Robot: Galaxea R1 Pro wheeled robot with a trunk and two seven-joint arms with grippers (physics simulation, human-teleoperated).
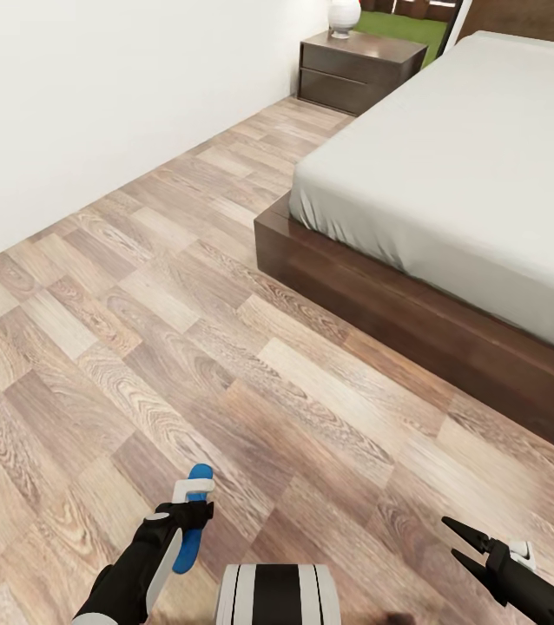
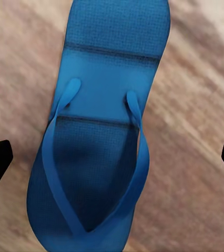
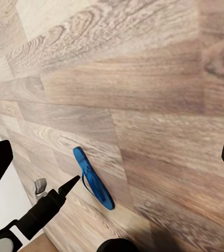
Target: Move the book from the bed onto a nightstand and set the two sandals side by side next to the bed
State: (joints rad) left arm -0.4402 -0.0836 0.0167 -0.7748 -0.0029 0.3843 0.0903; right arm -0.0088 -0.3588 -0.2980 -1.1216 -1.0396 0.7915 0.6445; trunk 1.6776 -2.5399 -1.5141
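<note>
- The left gripper (image 1: 192,514) hangs over a blue sandal (image 2: 99,131) on the wood floor (image 1: 251,365), fingers spread either side, apparently not touching; a skewed close could push the flat sole away.
- The right gripper (image 1: 466,545) is parted, empty.
- The bed (image 1: 459,165) lies well ahead; nightstand (image 1: 359,69) by the far wall.
- No legible writing.

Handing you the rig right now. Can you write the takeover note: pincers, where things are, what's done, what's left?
Left pincer: open, right over one blue sandal, fingers on either side, not closed on it.
Right pincer: open, empty, above the wood floor.
The sandal is away from the bed; the nightstand is at the bed's far end by the wall.
Done: nothing placed yet.
Left: grip this sandal, pair it with the other beside the bed, then move the book to a nightstand.
</note>
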